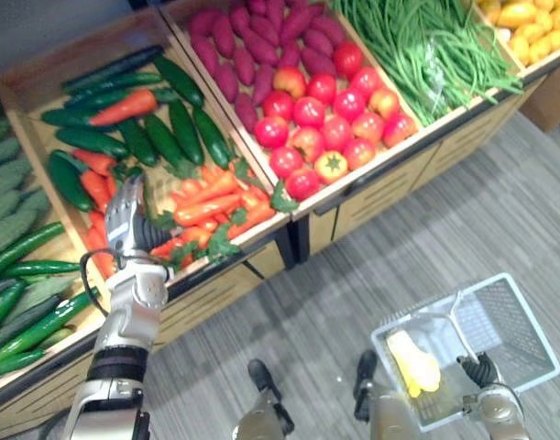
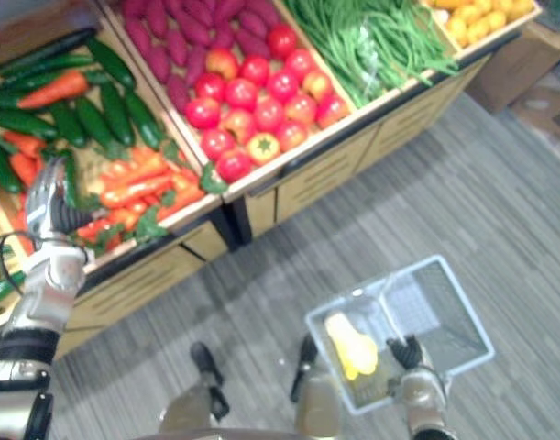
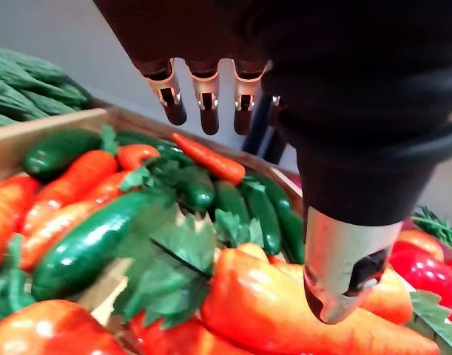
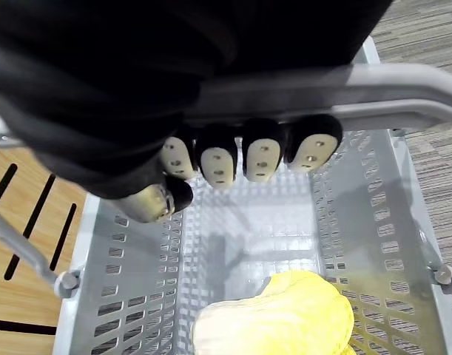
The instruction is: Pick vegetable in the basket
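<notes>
Poised with left hand [image 1: 126, 215] over carrots [image 1: 206, 206] in the crate [image 1: 41, 78], fingers [image 3: 208, 96] straight, empty. Gripping basket handle [image 4: 373, 96] with right hand [image 1: 481, 371], fingers curled. Close around one carrot's middle, clear of leaves [image 3: 174, 259].

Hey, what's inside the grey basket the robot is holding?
A yellow vegetable lies on the floor of the basket. The right robot hand, curled round the handle, covers part of the inside, so anything beneath it can't be seen.
</notes>
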Controlling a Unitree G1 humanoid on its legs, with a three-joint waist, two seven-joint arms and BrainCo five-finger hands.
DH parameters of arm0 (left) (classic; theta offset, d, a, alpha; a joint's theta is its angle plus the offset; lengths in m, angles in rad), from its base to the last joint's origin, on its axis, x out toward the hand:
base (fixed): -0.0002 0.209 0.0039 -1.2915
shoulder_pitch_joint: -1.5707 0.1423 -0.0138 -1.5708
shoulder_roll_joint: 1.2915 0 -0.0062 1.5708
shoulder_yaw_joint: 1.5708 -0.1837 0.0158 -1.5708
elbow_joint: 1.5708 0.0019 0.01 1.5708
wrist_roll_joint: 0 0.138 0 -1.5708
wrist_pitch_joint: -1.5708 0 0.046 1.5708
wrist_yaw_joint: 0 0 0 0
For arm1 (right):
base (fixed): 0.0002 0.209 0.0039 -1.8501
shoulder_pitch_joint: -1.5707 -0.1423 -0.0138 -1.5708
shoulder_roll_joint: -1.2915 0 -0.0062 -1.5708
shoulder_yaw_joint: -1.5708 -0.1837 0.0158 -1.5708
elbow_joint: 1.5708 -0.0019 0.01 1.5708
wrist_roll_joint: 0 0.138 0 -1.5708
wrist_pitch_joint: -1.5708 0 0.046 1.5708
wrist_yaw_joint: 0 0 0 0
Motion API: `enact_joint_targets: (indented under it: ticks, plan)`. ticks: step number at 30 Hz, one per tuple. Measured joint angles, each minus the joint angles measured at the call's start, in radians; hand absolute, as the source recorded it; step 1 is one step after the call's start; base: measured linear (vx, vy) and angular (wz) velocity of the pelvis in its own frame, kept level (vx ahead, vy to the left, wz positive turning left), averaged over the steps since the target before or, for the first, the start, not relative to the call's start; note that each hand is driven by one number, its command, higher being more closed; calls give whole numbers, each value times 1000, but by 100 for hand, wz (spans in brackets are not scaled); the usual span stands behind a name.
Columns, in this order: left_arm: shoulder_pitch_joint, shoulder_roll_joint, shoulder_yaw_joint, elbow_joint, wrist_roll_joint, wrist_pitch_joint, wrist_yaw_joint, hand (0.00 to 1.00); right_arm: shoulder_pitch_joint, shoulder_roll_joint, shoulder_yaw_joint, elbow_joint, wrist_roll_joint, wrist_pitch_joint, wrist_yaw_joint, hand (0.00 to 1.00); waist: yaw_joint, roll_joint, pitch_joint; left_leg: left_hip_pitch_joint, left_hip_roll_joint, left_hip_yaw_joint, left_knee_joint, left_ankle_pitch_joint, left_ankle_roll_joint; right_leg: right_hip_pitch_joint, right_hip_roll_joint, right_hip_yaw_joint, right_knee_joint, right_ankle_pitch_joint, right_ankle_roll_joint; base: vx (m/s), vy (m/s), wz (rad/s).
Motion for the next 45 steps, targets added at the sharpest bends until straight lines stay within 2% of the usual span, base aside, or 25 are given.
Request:
enact_joint_targets:
  ticks: [4, 8, 10, 13, 24, 25, 34, 41, 45]
  plan:
    - [-72, 20, -26, 0, 1, 19, -22, 0, -16, -4, 9, -18, -1, 1, 0, 100, -1, -14, 38, -14, 0, 24, 0, 0, 0, -31, 6, 40, -2, 6, -3, 52, 4, -14]
    - [-113, 23, -62, 0, 13, 32, -44, 0, -23, -4, 14, -21, -1, 1, 0, 100, -6, -17, 59, -16, 0, 26, 0, 0, 0, -33, 8, 53, -9, 9, -3, 51, 1, -6]
    - [-130, 23, -72, -1, 17, 33, -68, 0, -30, -4, 18, -21, -1, 1, 0, 100, -20, -18, 62, -27, 0, 24, 0, 0, 0, -39, 8, 54, -13, 10, -2, 57, 3, 4]
    - [-158, 24, -80, -1, 25, 37, -105, 0, -39, -3, 18, -44, 0, 3, 0, 100, -23, -18, 84, -37, -1, 26, 0, 0, 0, -51, 9, 65, -18, 20, -3, 21, 2, -2]
    - [-170, 24, -110, -2, 47, 42, -153, 0, -48, -3, 17, -55, 2, 3, 0, 100, -21, -24, 100, -35, -1, 49, 0, 0, 0, -65, 13, 98, -19, 28, -3, 25, -1, -5]
    - [-167, 24, -110, -3, 47, 42, -158, 100, -49, -3, 17, -55, 2, 3, 0, 100, -22, -24, 101, -34, -2, 50, 0, 0, 0, -65, 13, 101, -19, 29, -2, 30, -3, -6]
    - [-139, 23, -98, -41, 84, 64, -192, 100, -53, -1, 5, -55, 1, 13, 1, 100, -22, -25, 104, -24, -1, 72, 0, 0, 0, -60, 18, 119, -39, 48, -1, 23, -3, -5]
    - [-139, 16, -53, -50, 88, 99, -191, 100, -52, 13, -9, -55, 0, 15, 2, 100, -25, -26, 124, -9, 4, 75, 0, -1, -1, -42, 26, 125, -51, 51, 2, 7, -1, -3]
    - [-140, 15, -37, -51, 88, 102, -191, 100, -51, 16, -9, -55, -1, 18, 2, 100, -25, -26, 124, -8, 5, 74, 0, -1, -1, -39, 26, 125, -51, 51, 2, 27, -3, 1]
